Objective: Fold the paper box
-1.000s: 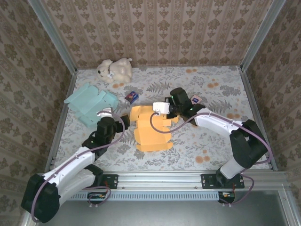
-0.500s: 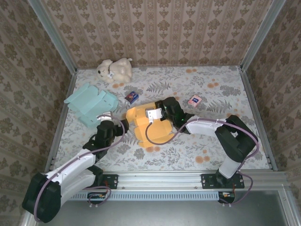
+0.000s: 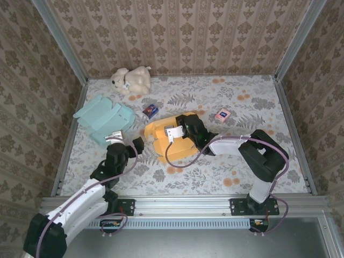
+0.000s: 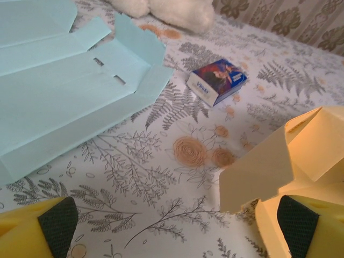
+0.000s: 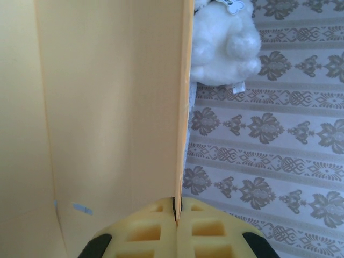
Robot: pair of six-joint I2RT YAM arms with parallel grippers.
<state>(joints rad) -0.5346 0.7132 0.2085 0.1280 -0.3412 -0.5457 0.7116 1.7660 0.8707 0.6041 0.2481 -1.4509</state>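
The orange paper box [image 3: 164, 144] lies mid-table, partly folded, with one panel raised. My right gripper [image 3: 181, 129] is shut on the edge of that raised panel; in the right wrist view the panel [image 5: 107, 107] stands upright, pinched between the pads of the right gripper [image 5: 176, 208]. My left gripper [image 3: 130, 145] stands open just left of the box, apart from it. In the left wrist view an orange flap [image 4: 269, 166] sits near the right fingertip [image 4: 298, 223] of the left gripper [image 4: 177, 226], and only the tablecloth lies between the jaws.
A flat light-blue paper box [image 3: 105, 118] lies at the left. A white plush toy [image 3: 130, 79] sits at the back. A small blue card box [image 3: 151, 110] and a pink one [image 3: 222, 114] lie behind the orange box. Metal rails and patterned walls enclose the table.
My right gripper has swung left and nearer with the box panel, turning it and pushing the box together. My left arm has drawn back a little toward the near left.
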